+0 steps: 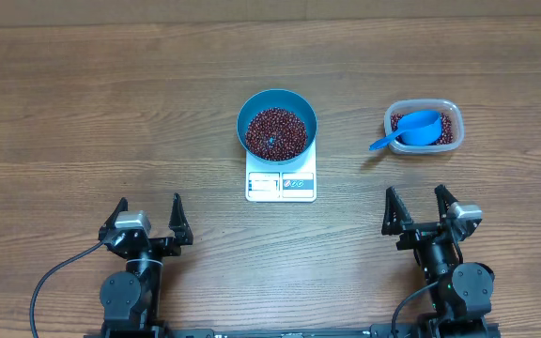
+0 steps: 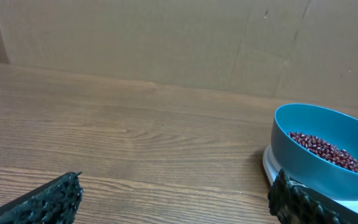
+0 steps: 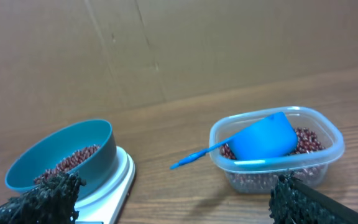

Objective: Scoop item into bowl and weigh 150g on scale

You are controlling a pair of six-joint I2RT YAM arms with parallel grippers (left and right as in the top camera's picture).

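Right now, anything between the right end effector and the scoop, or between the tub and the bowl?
Nothing visible. Bare table lies between the right end effector and the scoop in the tub, and between tub and bowl on the scale.

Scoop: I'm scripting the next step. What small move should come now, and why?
Probably the right gripper reaches for the scoop handle: it is open, empty, and nearest the tub holding it. The scale display is unreadable, so whether the bowl needs more beans is unclear.
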